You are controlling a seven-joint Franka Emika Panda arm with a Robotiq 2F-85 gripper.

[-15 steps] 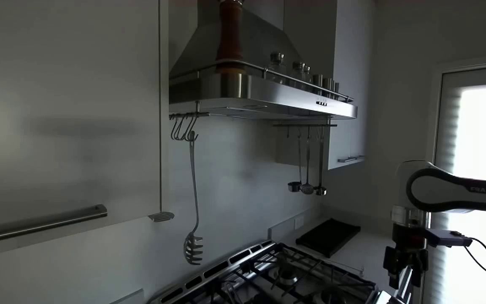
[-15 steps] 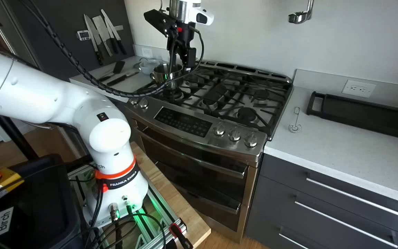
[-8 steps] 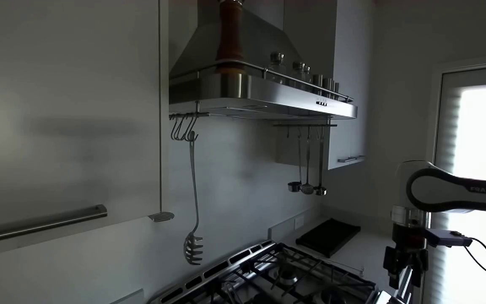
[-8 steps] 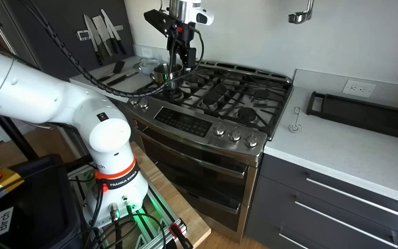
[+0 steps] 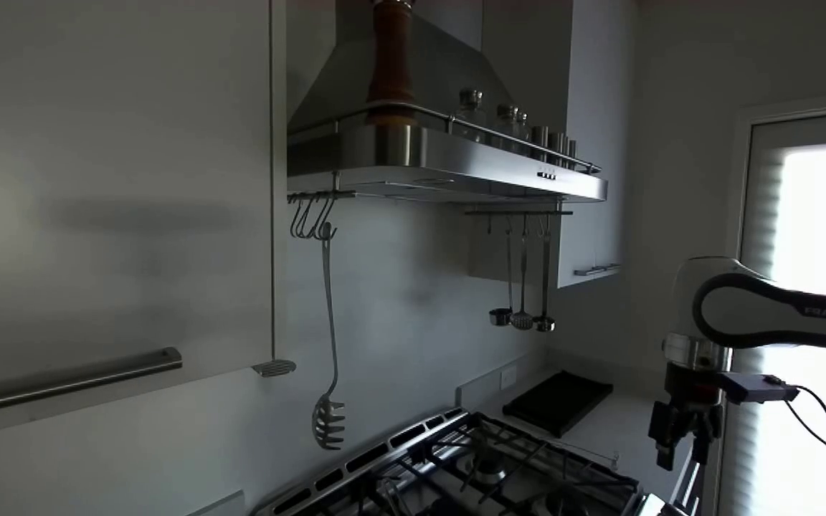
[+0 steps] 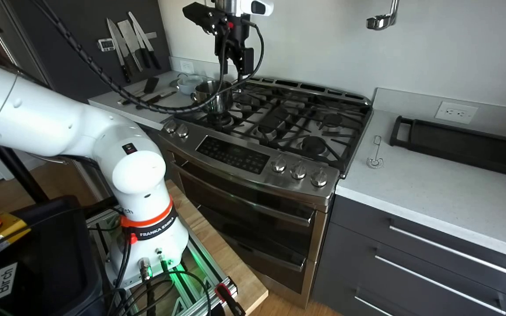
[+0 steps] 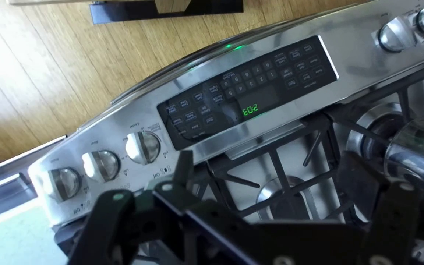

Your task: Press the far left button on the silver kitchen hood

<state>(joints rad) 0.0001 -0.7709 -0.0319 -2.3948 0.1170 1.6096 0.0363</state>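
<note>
I have the gripper (image 5: pixel 684 457) pointed down above the range (image 6: pixel 257 193), jaws spread with only air between them. I judge this a waiting pose, not a pressing one: the silver kitchen hood (image 5: pixel 442 89) sits well apart, up at eleven o'clock from the gripper in an exterior view. Its small buttons (image 5: pixel 548 175) sit on the front, toward the three o'clock end, presumably to be pressed face-on; the far left button (image 5: pixel 540 174) should be at the row's nine o'clock end.

Several utensils (image 5: pixel 522 320) hang beneath the hood at six o'clock from the buttons, so I'd sooner come from the front than rise under them. A guard rail (image 5: pixel 436 112) fences in jars (image 5: pixel 470 107), likely against knocks. In an exterior view, a pot (image 6: pixel 212 89) stands on the range at about seven o'clock from the gripper, and a cable (image 6: pixel 262 44) loops beside the gripper; it could snag as I lift.
</note>
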